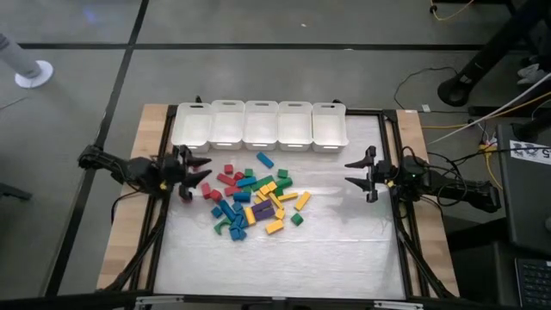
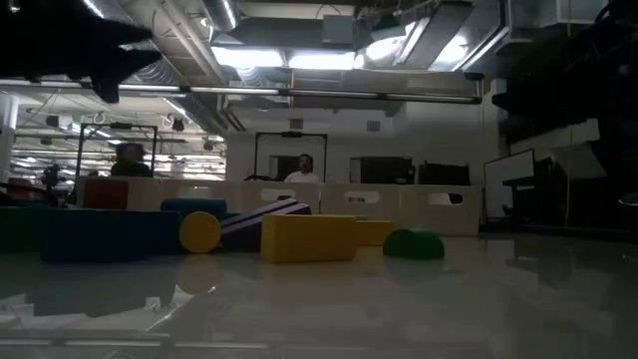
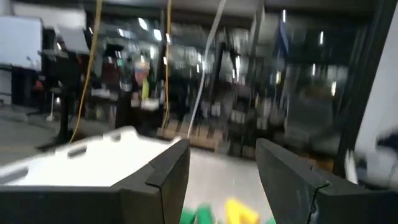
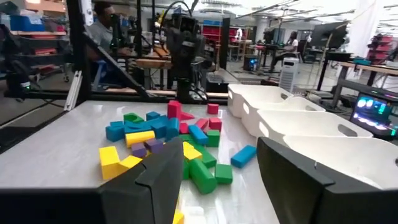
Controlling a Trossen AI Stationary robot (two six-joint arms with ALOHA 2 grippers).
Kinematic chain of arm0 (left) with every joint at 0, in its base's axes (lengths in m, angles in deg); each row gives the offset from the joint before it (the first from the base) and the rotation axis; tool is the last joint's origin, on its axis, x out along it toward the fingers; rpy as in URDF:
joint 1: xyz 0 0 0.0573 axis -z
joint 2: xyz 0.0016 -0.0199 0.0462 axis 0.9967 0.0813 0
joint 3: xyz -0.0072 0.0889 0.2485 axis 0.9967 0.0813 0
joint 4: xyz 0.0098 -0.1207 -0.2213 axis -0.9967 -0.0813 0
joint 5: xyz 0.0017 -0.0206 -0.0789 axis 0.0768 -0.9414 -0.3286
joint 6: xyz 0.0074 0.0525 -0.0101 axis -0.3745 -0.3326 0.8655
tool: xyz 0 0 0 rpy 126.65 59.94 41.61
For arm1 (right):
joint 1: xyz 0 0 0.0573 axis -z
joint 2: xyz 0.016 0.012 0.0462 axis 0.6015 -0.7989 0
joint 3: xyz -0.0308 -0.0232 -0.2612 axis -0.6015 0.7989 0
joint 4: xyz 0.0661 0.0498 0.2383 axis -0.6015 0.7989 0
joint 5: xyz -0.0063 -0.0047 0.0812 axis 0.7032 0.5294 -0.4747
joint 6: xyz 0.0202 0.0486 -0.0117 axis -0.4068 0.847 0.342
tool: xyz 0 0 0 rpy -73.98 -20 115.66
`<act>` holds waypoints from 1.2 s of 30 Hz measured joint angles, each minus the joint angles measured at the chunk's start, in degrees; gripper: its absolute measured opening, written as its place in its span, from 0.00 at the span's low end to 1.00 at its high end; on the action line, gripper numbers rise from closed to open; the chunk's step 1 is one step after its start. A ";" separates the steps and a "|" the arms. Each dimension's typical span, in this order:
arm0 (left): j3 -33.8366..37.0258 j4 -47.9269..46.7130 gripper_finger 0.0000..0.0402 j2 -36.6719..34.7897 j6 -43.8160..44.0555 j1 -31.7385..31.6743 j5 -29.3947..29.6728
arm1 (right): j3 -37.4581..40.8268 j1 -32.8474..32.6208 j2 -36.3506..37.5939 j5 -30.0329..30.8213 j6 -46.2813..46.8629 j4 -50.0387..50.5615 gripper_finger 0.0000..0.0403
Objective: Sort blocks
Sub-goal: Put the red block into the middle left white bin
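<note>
High view showed our grippers, left and right, spread and empty; we judged starting at the edge of the blocks best.

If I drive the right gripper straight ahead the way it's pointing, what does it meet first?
Probably the left gripper: the open right gripper faces it across the block pile. Its height above the table carries it over the blocks.

The blocks lie in one loose heap left of the table's middle, red, blue, green, yellow and purple pieces jumbled together. Reds gather at the far left, a lone blue bar sits farthest, and a yellow bar and green cube lie at the near right edge.
</note>
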 joint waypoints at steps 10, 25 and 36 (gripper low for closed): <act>-7.10 0.04 0.43 6.78 -5.70 -0.57 -1.52 | -0.01 -0.01 0.00 2.40 2.67 -2.06 0.51; -27.14 -31.55 0.43 30.60 6.57 -0.57 -6.23 | 0.01 -0.01 0.00 2.40 2.71 -7.55 0.51; -30.11 -31.78 0.43 42.58 9.80 -0.57 -14.50 | -0.01 -0.01 0.00 2.42 2.71 -7.54 0.51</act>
